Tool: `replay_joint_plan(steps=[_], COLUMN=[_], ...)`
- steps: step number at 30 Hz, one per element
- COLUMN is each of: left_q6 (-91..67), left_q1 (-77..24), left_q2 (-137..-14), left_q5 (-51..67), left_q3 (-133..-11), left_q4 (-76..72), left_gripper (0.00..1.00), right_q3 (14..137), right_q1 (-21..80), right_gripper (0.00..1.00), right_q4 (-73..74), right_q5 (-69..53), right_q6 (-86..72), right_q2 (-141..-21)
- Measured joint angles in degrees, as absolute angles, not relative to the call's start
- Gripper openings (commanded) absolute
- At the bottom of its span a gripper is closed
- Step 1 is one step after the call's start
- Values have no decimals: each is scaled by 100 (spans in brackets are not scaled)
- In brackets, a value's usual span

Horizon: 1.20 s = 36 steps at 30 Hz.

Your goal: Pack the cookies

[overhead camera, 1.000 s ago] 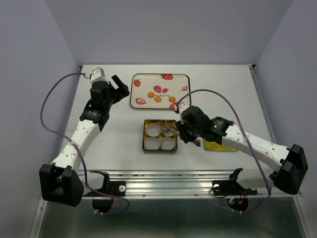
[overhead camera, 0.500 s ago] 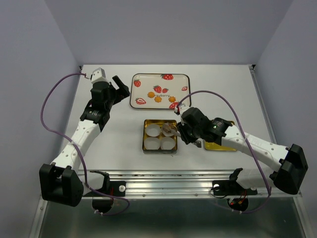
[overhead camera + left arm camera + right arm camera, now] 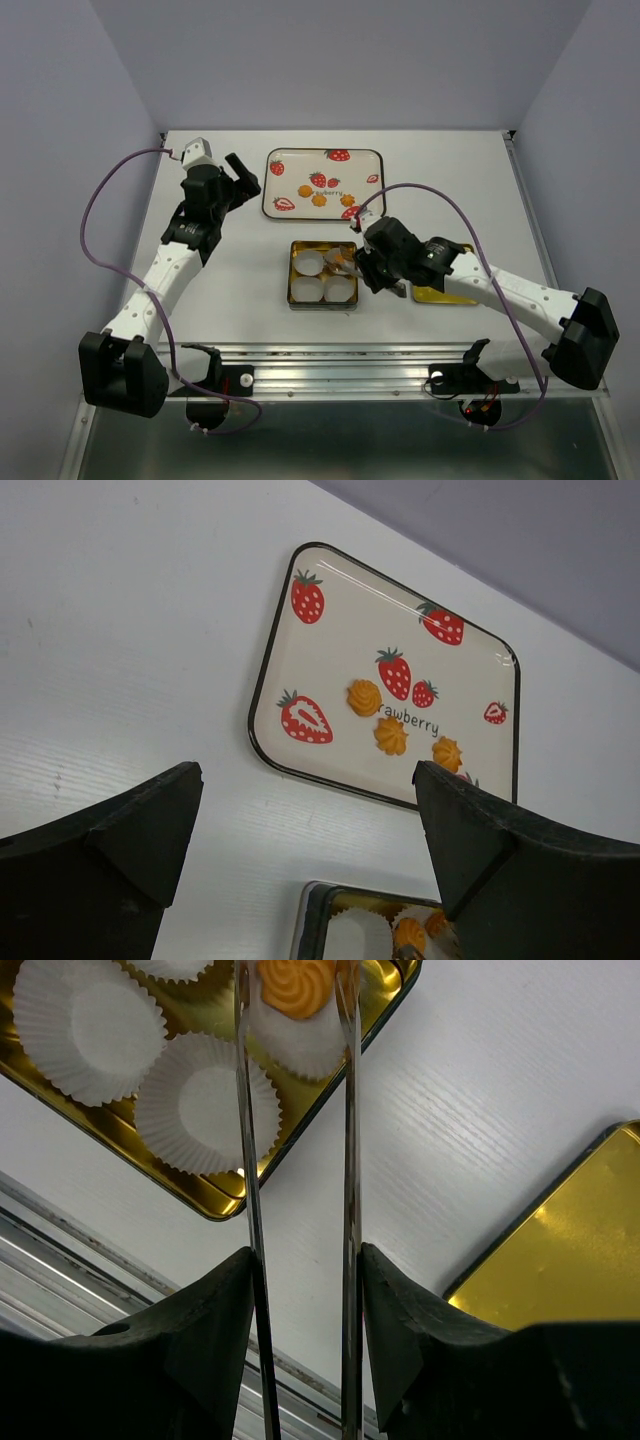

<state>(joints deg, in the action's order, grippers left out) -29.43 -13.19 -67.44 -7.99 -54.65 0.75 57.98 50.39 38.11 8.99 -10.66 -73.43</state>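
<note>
Three cookies [image 3: 304, 190] [image 3: 364, 696] lie on the strawberry tray [image 3: 300, 165] [image 3: 340, 630]. My right gripper [image 3: 375, 268] [image 3: 305, 1260] holds metal tongs [image 3: 346, 1160], partly open. Its blades reach over the gold tin [image 3: 291, 275] [image 3: 225, 1200]. One cookie [image 3: 297, 984] [image 3: 343, 258] sits between the tong tips, over the back right paper cup [image 3: 305, 1045], with a thin gap showing at the left blade. My left gripper [image 3: 243, 170] [image 3: 310, 780] hangs open and empty, left of the tray.
Three other white paper cups [image 3: 205, 1100] in the tin hold nothing. The tin's gold lid [image 3: 440, 294] [image 3: 570, 1250] lies on the table just right of the tin, under my right arm. The table's front rail [image 3: 60, 1260] runs close by.
The tong blades have spread a little as my right gripper eased. The orange cookie now shows in the tin's back right cup. My left arm has not moved.
</note>
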Motion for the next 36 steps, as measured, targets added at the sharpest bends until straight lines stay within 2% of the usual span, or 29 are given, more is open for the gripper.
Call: replay_joint_plan(steps=[14,20,24,29,36], left_q6=[-2941,-2941,-2941,-2832,-2687], left_q1=[-1354,-1356,-1356,-1356,-1356], left_q2=[-6595,-6578,-6578,-6622,-6635], left_q5=[-873,-893,-906,-904,-950], left_q3=[-5465,-5465,-5465,-5568,-5629], left_q4=[113,113,113,119,115], left_gripper=[99,99,99,99,99], right_q3=[6031,6289,6713,7395,7935], right_q1=[5039,5039,5057,4733,3671], right_gripper=[51,53,53,53,53], right_q4=[3863,3905,3850,3535,3260], right_q5=[904,919,1511,1868,1789], right_q6=[-1000,-926,-991,-993,-832], right_q2=[-7373,-6882,-6803,-7505,-9105])
